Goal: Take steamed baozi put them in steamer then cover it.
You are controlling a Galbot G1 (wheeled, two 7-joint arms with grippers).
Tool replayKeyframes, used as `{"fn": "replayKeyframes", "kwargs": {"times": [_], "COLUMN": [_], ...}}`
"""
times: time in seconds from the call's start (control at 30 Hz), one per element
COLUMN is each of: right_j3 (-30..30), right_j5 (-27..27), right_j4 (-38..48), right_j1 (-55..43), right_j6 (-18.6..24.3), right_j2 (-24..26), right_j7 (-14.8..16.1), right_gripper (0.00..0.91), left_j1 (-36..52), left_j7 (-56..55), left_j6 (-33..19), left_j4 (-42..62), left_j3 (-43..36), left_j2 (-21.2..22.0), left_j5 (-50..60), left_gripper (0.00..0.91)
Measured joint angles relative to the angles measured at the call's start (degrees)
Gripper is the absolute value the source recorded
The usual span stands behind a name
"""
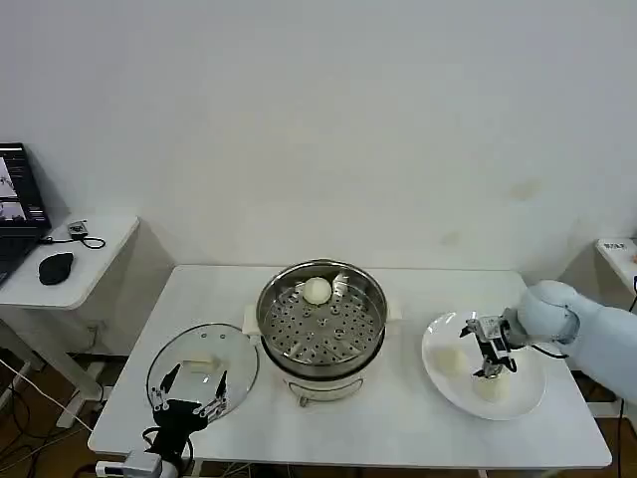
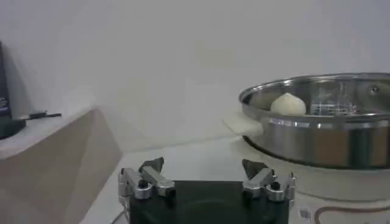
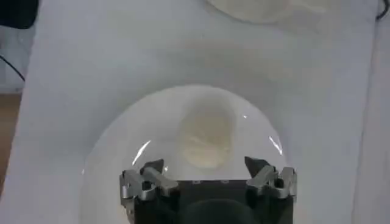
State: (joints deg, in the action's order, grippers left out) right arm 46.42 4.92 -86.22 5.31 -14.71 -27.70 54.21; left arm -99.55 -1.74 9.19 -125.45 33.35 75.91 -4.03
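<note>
The steamer (image 1: 321,324) stands mid-table with one steamed baozi (image 1: 317,290) at the back of its perforated tray; the left wrist view shows that steamer (image 2: 323,137) and baozi (image 2: 287,105) from the side. Two more baozi (image 1: 448,360) (image 1: 490,386) lie on the white plate (image 1: 526,393) at the right. My right gripper (image 1: 491,358) hovers open over the plate. In the right wrist view one baozi (image 3: 206,135) lies just ahead of the open right gripper (image 3: 204,164). My left gripper (image 1: 187,398) (image 2: 203,164) is open and empty above the glass lid (image 1: 202,366).
A low side table (image 1: 95,249) at the far left carries a laptop (image 1: 15,214) and a black mouse (image 1: 55,267). Another white surface (image 1: 617,254) shows at the right edge. Bare tabletop runs along the front edge (image 1: 398,438) between lid and plate.
</note>
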Motion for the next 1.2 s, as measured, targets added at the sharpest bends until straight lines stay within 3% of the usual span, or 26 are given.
{"fn": "replayKeyframes", "kwargs": {"times": [0.37,0.73,1.2], "right_j3": [-0.92,-1.34,0.9], "right_j5": [1.19,2.16,-0.24], "right_j4": [5.25,7.91,6.36], "right_j1": [1.87,2.5,-3.0], "right_j6": [-0.53,-1.55,-2.11], "right_j2": [-5.13,-8.05,-6.31], "right_j7": [-0.07,0.33,1.97], "right_gripper": [0.887,0.655,0.655], "left_j1": [0.26,0.34,0.07], "left_j7": [0.04,0.02,-0.02], "left_j6": [0.0,-0.04,-0.05], "left_j4": [0.59,0.96,0.37], "left_j3": [0.23,0.36,0.41], "left_j2": [-0.01,0.12,0.09], "left_j5": [0.1,0.1,0.14], "left_gripper": [0.907,0.907,0.907]}}
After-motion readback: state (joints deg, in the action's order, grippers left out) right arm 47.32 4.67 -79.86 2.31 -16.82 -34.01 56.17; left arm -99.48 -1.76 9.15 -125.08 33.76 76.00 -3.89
